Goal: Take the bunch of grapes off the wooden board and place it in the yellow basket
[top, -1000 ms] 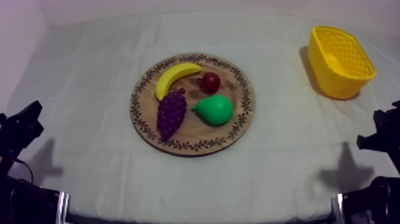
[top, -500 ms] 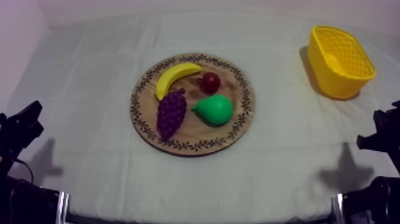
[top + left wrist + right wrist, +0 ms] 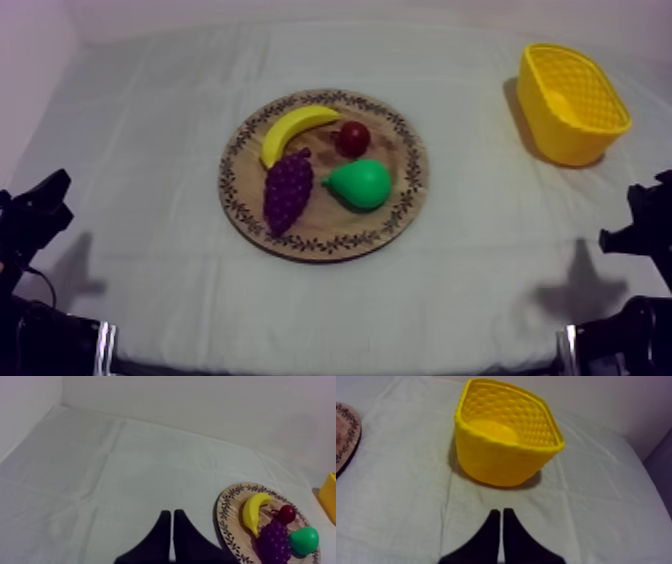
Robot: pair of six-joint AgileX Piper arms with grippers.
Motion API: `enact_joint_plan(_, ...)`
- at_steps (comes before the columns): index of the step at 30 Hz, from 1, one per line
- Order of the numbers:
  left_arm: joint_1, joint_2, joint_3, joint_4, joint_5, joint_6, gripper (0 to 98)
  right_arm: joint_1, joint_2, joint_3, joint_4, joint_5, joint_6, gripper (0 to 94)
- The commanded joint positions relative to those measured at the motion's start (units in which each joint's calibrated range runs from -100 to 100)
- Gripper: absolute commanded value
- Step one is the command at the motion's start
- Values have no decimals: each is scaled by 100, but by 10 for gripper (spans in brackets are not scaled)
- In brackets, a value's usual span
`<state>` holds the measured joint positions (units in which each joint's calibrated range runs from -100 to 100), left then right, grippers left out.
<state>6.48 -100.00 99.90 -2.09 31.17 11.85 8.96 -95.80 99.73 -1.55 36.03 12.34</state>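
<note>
Grapes lie along board, narrow tip toward near rim.

Likely lab bench: cloth-draped table, bare white walls

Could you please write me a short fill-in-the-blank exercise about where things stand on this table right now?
1. On the wooden board, the bunch of grapes lies right beside the green ____.
2. The yellow basket is ____ inside.
3. The left gripper and the right gripper are both ____, holding nothing.
Missing words: pear; empty; shut.
</note>
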Motion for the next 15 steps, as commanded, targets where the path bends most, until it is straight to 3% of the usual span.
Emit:
enact_joint_plan(1,0,0,-2,-4,-5,0,1,0,-4,5,1,1,141,4)
enact_joint_plan(8,0,0,-2,-4,-5,0,1,-84,30,-35,-12,-196,288,4)
enact_joint_plan(15,0,0,-2,-4,-5,0,1,-554,923,-897,94,-267,227,4)
